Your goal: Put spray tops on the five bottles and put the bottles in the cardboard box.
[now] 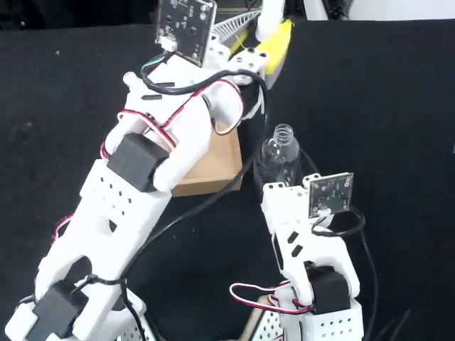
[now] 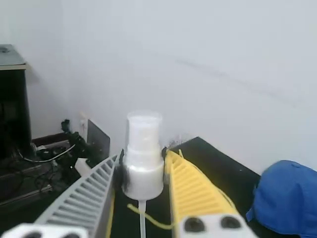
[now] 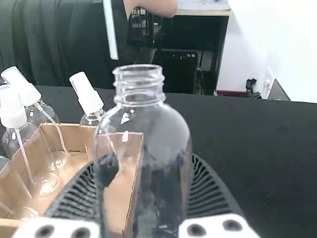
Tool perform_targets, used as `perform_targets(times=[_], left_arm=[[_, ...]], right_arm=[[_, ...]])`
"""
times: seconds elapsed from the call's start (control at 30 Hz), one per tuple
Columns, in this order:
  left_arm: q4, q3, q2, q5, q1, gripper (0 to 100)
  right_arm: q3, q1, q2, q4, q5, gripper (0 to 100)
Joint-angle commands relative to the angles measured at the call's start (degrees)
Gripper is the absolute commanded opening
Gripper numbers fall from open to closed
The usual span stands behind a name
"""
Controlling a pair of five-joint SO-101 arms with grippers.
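Observation:
My right gripper [image 3: 141,198] is shut on a clear bottle [image 3: 143,148] with an open threaded neck, held upright beside the cardboard box [image 3: 64,163]; in the high view the bottle [image 1: 281,153] stands just right of the box [image 1: 213,160]. Several capped bottles [image 3: 29,129] with white spray tops stand in the box. My left gripper [image 2: 141,183], with one grey and one yellow finger, is shut on a white spray top [image 2: 143,156] whose thin tube hangs down. In the high view the left gripper [image 1: 266,35] is raised at the far edge, behind the box.
The table is covered in black cloth [image 1: 384,106]. The big left arm [image 1: 142,177] hangs over most of the box. A blue object [image 2: 287,198] lies at the table's right side. Dark furniture and cables stand behind the table.

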Motion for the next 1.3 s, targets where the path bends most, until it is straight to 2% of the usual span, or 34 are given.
perform_targets(times=[0.0, 0.2, 0.43, 0.77, 1.17, 1.27], left_arm=[[-2.29, -1.36, -0.53, 0.26, 3.82, 3], [-0.88, -5.41, -0.62, 0.18, 6.2, 3], [-0.62, -3.38, -0.79, 0.18, 6.37, 3], [5.89, -3.21, -4.48, 0.18, 6.2, 3], [3.25, 9.71, -5.19, 0.26, 6.9, 3], [5.63, 10.51, -5.19, 0.18, 7.69, 9]], right_arm=[[-0.84, -1.05, -5.49, -1.85, -0.35, 1.0], [-0.84, -1.05, -5.49, -1.85, -0.35, 1.0], [-0.84, -1.05, -5.49, -1.85, -0.35, 1.0], [-1.19, -1.05, -5.49, -1.85, -0.35, 1.0], [-0.84, -1.05, -5.49, -1.85, -0.35, 1.0], [-0.84, -1.05, -5.49, -1.85, -0.35, 1.0]])
